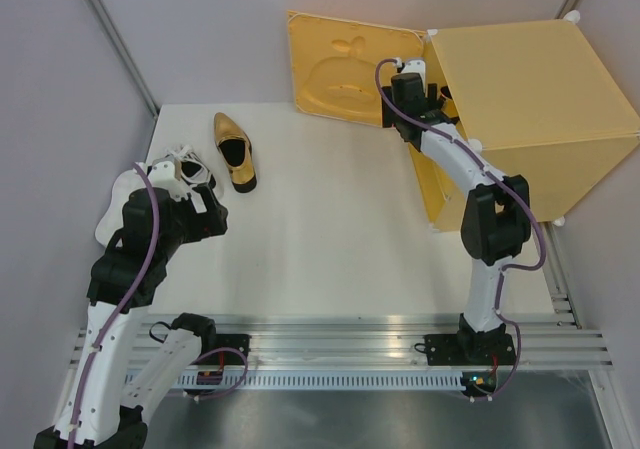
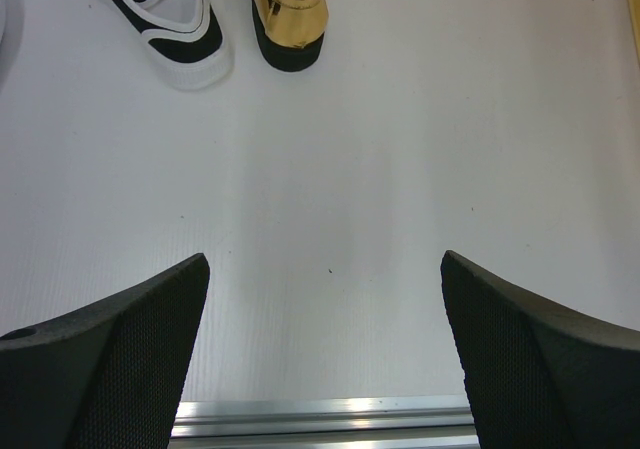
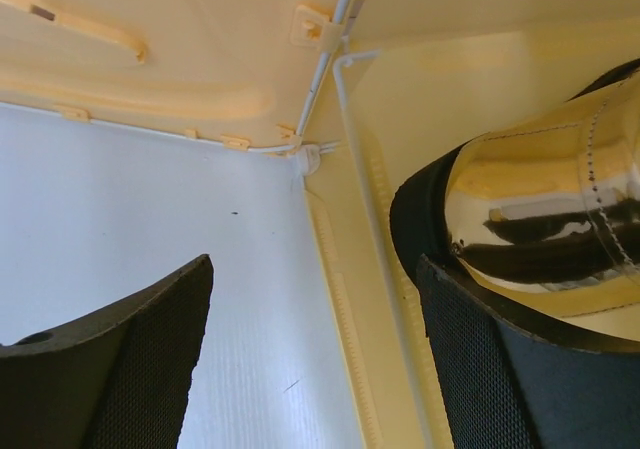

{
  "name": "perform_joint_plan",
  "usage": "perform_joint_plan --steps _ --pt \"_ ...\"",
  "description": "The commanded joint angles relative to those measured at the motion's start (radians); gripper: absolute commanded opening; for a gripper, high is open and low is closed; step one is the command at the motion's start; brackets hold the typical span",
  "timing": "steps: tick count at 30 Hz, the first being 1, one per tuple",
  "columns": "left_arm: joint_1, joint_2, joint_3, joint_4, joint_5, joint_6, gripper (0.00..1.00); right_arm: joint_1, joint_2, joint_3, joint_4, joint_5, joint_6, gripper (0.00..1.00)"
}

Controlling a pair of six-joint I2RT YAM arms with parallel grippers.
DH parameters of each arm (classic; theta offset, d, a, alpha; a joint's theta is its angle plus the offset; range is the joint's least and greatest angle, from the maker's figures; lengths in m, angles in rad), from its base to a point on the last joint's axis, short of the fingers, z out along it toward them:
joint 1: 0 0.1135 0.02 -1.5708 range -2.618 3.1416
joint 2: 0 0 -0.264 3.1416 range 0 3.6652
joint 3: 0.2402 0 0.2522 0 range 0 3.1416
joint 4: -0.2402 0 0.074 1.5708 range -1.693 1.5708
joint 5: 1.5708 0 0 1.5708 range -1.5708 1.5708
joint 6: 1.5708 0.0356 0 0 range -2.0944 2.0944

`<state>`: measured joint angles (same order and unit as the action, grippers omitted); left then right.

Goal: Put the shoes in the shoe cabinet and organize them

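One gold shoe lies on the table, left of centre, its black-soled end at the top of the left wrist view. A white laced shoe lies just left of it. Another white shoe is partly hidden by the left arm. My left gripper hangs open over bare table, short of these shoes. The shoe cabinet stands at the back right with its door swung open. My right gripper is open at the cabinet's mouth. A second gold shoe sits inside, beyond the right finger, outside the jaws.
The cabinet door stands upright at the table's back edge, with its hinge post beside my right gripper. Grey walls close in on both sides. An aluminium rail runs along the near edge, under my left gripper.
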<state>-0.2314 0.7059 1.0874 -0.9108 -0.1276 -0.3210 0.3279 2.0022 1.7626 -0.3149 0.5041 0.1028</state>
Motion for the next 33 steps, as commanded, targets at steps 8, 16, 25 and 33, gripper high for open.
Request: perform_joint_plan --steps 8,16,25,33 --pt "0.003 0.027 0.025 0.015 0.028 -0.05 1.0 0.13 -0.164 0.034 -0.088 -0.341 -0.161 0.87" --pt "0.003 0.11 0.006 0.015 -0.027 -0.119 1.0 0.273 -0.212 -0.064 -0.106 -0.395 -0.117 0.86" --pt "0.007 0.397 0.077 0.127 -0.073 -0.147 0.99 0.368 -0.427 -0.435 0.045 -0.361 0.04 0.86" --pt "0.067 0.682 0.182 0.286 -0.06 -0.219 0.98 0.392 -0.592 -0.684 0.06 -0.358 0.103 0.87"
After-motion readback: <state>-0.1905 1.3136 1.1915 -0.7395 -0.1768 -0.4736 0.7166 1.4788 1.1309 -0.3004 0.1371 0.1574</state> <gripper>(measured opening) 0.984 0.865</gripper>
